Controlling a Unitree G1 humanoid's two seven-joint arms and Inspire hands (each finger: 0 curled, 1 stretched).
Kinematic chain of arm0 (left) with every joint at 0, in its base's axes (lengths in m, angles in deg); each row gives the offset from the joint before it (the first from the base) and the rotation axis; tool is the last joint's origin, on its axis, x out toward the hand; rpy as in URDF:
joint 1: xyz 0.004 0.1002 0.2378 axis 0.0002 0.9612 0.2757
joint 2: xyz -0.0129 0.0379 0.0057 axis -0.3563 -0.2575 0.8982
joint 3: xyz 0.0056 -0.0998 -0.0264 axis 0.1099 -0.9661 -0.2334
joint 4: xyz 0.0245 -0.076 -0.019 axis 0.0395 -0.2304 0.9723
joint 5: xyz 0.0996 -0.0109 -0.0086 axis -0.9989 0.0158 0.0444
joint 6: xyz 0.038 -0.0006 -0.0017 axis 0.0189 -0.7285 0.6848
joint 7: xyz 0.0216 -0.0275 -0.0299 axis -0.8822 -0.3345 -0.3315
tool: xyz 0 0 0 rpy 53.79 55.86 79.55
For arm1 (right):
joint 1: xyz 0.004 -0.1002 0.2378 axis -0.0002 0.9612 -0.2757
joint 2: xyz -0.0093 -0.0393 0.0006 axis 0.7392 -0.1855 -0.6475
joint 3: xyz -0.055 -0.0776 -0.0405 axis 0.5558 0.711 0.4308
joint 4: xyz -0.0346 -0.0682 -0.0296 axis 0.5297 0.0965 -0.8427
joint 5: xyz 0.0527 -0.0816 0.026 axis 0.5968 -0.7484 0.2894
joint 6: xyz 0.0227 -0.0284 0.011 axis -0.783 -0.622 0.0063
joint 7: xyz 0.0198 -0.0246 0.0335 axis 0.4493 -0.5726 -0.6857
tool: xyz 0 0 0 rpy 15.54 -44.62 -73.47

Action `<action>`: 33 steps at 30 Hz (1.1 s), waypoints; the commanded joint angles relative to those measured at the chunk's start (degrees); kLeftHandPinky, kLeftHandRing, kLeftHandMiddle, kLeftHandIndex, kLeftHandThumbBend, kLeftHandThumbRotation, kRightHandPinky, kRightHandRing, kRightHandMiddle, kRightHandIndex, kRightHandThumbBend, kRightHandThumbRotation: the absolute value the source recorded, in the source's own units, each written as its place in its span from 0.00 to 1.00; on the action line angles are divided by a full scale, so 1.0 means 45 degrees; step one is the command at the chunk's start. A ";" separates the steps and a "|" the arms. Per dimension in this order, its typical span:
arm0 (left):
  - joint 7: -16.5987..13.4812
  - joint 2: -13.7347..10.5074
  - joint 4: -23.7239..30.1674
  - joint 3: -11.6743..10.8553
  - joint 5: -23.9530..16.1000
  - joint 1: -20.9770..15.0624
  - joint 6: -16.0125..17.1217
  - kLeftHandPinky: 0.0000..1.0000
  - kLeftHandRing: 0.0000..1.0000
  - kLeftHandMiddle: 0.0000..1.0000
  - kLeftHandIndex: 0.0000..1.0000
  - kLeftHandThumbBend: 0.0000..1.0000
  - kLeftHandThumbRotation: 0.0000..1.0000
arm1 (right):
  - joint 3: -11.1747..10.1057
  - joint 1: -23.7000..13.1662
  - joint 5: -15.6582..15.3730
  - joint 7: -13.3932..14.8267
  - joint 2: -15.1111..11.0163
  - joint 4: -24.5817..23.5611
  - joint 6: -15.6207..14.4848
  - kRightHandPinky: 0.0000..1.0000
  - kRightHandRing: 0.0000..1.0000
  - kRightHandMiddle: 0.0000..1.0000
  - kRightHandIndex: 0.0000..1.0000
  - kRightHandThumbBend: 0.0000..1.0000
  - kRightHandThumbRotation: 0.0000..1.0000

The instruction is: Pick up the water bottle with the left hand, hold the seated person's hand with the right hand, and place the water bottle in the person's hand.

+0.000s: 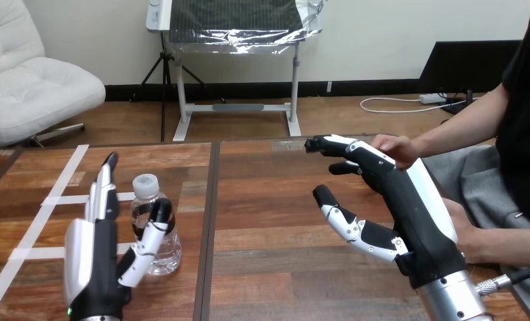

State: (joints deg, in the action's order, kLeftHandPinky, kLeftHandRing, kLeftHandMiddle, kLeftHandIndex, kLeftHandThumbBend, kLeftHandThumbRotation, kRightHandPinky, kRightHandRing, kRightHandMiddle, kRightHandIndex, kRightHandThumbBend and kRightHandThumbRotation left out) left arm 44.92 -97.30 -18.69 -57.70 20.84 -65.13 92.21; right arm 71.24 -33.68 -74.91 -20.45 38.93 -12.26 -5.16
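Wooden table (pixel 262 200) with white tape strips (pixel 61 199); white armchair (pixel 35 87) on wood floor (pixel 249 127); pale wall (pixel 383 40).

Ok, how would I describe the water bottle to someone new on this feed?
Start at the wooden table and go to its left half, just left of the dark seam running down it. There the water bottle stands upright beside the left hand. It is the one clear thing there, with a white cap.

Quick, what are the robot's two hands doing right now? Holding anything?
Left hand: open, right beside the water bottle, not gripping it.
Right hand: open, next to the person's hand, holding nothing.
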 commanded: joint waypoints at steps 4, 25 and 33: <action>0.1177 0.0515 -0.0016 -0.0832 0.0901 -0.0662 0.0158 1.00 1.00 1.00 1.00 0.73 0.68 | -0.0028 -0.0908 0.0098 0.0050 0.0023 -0.0179 0.0176 0.73 0.82 0.82 0.74 0.32 0.00; 0.2415 0.1325 -0.0136 -0.1835 0.1384 -0.1316 -0.1510 1.00 1.00 1.00 1.00 0.88 0.53 | -0.0067 -0.0817 0.0048 0.0078 0.0013 -0.0292 0.0088 0.73 0.81 0.82 0.74 0.33 0.00; 0.3085 0.1434 0.0071 -0.2094 0.1570 -0.1446 -0.2254 1.00 1.00 1.00 1.00 0.93 0.54 | -0.0066 -0.0784 0.0010 0.0091 -0.0003 -0.0294 0.0149 0.73 0.81 0.81 0.73 0.33 0.00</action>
State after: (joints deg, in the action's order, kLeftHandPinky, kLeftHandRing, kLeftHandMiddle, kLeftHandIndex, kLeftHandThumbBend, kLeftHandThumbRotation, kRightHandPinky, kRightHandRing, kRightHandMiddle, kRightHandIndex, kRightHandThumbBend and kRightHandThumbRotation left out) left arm 57.17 -91.13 -19.60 -66.04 27.42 -66.91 83.37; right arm 71.23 -33.71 -74.97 -20.45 38.92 -12.26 -5.16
